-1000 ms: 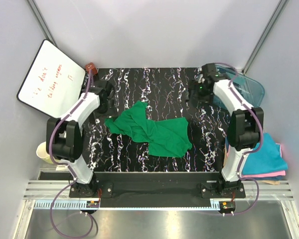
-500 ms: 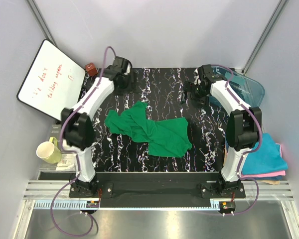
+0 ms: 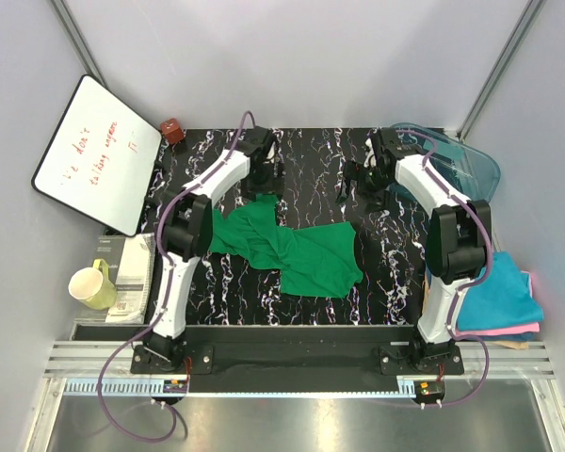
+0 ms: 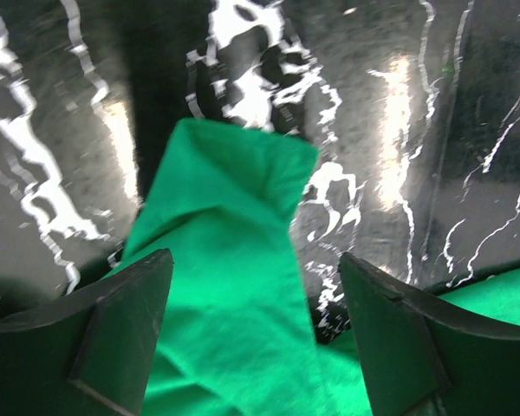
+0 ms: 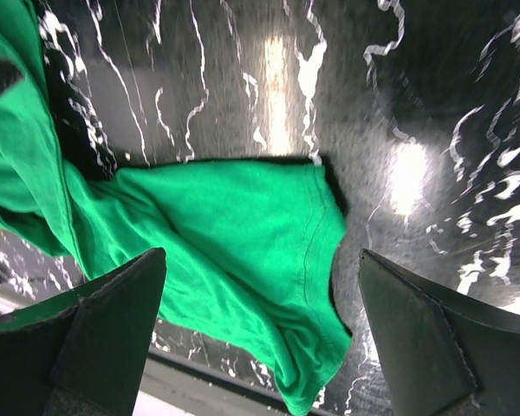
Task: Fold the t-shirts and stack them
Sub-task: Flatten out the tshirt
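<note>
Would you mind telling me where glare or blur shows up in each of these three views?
Top external: evenly lit and sharp, only a soft shadow along the green t-shirt. Left wrist: slightly blurred, with bright glare patches on the glossy table. Right wrist: sharper, the shirt's hem seam readable, yet glare streaks the table too.

Bright green t-shirt (image 3: 287,247): unfolded, rumpled, sprawled flat in long diagonal. Pointed tip lay just under left claw (image 3: 266,179), between its spread fingers, ungripped. Broad hemmed end lay below right claw (image 3: 358,181), apart from it. Teal-blue t-shirt (image 3: 508,294), pink t-shirt (image 3: 494,330), tan t-shirt (image 3: 520,345): folded, stacked, teal-blue topmost, well apart from right claw, toward near side.
</note>
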{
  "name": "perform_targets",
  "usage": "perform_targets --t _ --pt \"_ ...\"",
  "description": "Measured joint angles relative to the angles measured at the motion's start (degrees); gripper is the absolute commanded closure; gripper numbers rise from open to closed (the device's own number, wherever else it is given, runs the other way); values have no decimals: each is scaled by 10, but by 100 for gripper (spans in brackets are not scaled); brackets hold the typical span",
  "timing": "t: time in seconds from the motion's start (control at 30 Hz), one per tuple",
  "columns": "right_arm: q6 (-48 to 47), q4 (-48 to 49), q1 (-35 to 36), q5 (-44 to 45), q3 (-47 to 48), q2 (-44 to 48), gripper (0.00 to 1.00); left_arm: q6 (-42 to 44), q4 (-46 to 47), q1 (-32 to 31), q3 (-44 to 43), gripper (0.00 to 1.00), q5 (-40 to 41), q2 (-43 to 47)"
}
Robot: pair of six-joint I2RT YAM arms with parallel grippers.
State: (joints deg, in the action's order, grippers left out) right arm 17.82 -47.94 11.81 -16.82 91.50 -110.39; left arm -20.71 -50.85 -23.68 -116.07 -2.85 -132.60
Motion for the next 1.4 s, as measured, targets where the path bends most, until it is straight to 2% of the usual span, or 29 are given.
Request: perform_targets --t 0.13,0.23,0.27,0.3,0.6,0.73,0.9,0.97,1.0,1.03,1.1,1.2,1.4 --pt "2 -6 3 -10 -12 0 0 4 -4 -10 -41 27 2 -32" --pt "2 -8 3 -20 -12 0 0 10 -8 -16 -69 63 8 -55" --pt "2 -8 3 -23 -12 0 0 12 -10 -17 -76 93 10 -62" --pt "2 -8 4 -26 -12 0 0 13 -11 -19 -80 100 14 -68" --pt "-2 -30 6 -49 -36 11 0 18 -26 -19 -73 100 66 -65" --pt "-5 -48 7 -54 -73 48 1 19 -33 -19 -41 100 96 -19" --pt "-3 -58 14 -67 -125 95 2 18 -31 -16 9 100 129 84" --pt "0 -59 22 -69 -137 100 2 18 -27 -14 34 73 134 125" --pt "2 -60 25 -69 -141 101 2 19 -25 -12 45 64 133 144" --pt "4 -59 29 -69 -146 101 1 22 -25 -12 47 51 132 151" --pt "9 -61 34 -69 -151 101 2 21 -15 -10 45 38 127 151" --pt "14 -60 39 -69 -150 101 1 22 -11 -8 23 30 115 104" --pt "21 -61 39 -68 -147 101 0 23 -6 -8 -21 31 87 -26"
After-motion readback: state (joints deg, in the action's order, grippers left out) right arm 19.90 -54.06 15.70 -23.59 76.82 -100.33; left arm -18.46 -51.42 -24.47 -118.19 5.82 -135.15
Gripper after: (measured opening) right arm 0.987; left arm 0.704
